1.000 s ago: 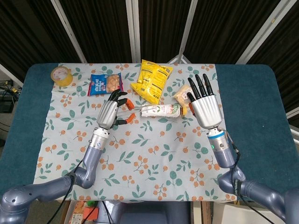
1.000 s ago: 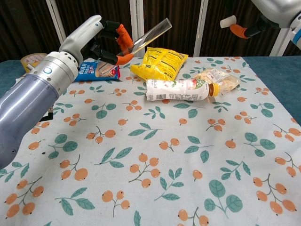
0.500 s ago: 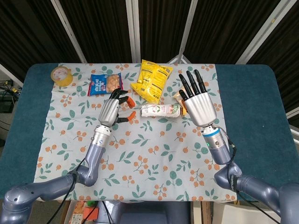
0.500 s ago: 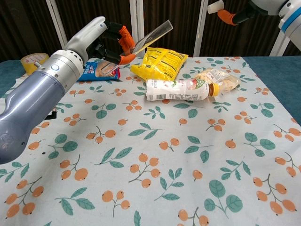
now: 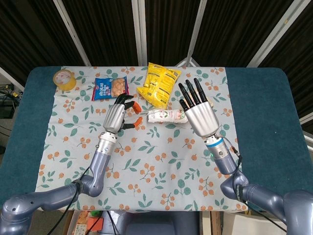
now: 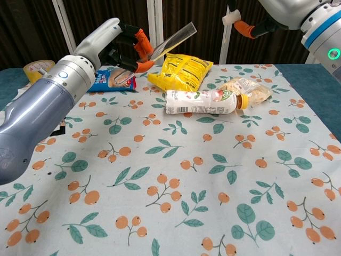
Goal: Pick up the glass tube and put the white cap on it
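The blue table [image 5: 264, 98], under a leaf-and-berry printed cloth [image 6: 176, 181], carries clutter only along its far half: a yellow crinkled snack bag [image 6: 184, 71], a blue snack packet [image 6: 113, 79], a white drink bottle lying on its side [image 6: 200, 101], a clear packet of biscuits [image 6: 245, 88] and a roll of yellow tape [image 5: 64, 78]. The near half is bare cloth, and both arms work above it all.

The left hand [image 6: 120, 49] pinches the clear glass tube [image 6: 173, 40] near its middle, the tube slanting up towards the right, its open end free in the air. The right hand [image 5: 198, 110] pinches the small white cap [image 6: 229, 17] between its orange thumb and a black finger, other fingers spread.

The step looks like bringing the cap to the tube; cap and tube mouth are near but apart. Next, the cap's opening needs lining up with the slanted tube's axis. Open air lies between them; the bag and bottle sit well below.
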Available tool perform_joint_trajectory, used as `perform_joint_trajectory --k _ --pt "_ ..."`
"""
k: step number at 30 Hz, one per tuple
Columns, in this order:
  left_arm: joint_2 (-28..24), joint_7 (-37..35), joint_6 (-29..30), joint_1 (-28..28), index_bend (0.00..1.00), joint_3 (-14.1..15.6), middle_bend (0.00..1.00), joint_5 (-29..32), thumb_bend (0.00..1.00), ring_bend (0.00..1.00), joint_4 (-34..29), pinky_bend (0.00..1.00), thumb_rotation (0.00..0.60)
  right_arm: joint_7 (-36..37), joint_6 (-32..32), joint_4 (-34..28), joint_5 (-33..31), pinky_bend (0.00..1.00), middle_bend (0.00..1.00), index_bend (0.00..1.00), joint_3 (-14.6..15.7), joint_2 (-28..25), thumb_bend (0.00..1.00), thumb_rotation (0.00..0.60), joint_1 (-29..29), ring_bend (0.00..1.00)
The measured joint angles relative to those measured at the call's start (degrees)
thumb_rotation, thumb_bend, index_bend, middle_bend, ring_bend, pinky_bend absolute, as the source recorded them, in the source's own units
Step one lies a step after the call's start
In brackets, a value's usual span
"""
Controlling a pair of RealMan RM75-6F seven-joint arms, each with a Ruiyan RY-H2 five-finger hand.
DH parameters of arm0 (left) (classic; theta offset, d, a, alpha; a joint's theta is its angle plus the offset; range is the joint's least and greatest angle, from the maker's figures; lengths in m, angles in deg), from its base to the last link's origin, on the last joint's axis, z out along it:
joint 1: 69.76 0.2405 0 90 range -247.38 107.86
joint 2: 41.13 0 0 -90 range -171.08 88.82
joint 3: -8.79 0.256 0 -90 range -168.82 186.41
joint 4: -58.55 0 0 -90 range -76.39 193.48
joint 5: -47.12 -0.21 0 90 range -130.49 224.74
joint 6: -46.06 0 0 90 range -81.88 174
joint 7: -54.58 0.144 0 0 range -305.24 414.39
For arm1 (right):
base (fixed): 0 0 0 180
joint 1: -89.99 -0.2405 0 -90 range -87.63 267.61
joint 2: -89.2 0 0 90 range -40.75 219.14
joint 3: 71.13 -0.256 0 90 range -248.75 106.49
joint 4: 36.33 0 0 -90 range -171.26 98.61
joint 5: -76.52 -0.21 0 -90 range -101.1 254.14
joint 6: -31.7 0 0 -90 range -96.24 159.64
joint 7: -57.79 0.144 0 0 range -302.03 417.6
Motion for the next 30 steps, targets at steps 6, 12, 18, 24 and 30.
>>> perform_joint_trajectory --k 6,12,18,24,30 --pt "0.19 1.38 0.13 0.44 0.69 -0.15 0.66 1.03 0.73 0.19 -1.29 0.11 0.6 -0.6 -0.32 -0.41 -0.2 0.0 0.18 0.66 -0.04 0.5 0.42 0.6 -0.3 0.0" --pt "-0.08 2.11 0.37 0.85 0.69 0.17 0.66 0.98 0.73 0.19 -2.51 0.11 0.6 -1.65 -0.22 -1.2 -0.44 0.0 0.18 0.66 -0.08 1.02 0.42 0.6 -0.83 0.0" --pt "-0.27 2.56 0.51 1.01 0.69 0.07 0.66 1.11 0.73 0.19 -3.27 0.11 0.6 -2.48 0.09 -1.5 -0.58 0.0 0.18 0.66 -0.02 1.38 0.42 0.6 -1.28 0.0" --pt "-0.39 3.15 0.6 1.14 0.69 0.02 0.66 1.26 0.73 0.19 -4.07 0.11 0.6 -3.09 0.39 -1.45 -0.97 0.0 0.18 0.66 0.16 1.93 0.42 0.6 -1.55 0.0" --pt "-0.32 3.34 0.56 1.1 0.68 -0.15 0.66 1.4 0.73 0.19 -4.41 0.11 0.6 -3.26 0.69 -0.76 -1.36 0.0 0.18 0.66 0.24 2.5 0.42 0.6 -1.77 0.0"
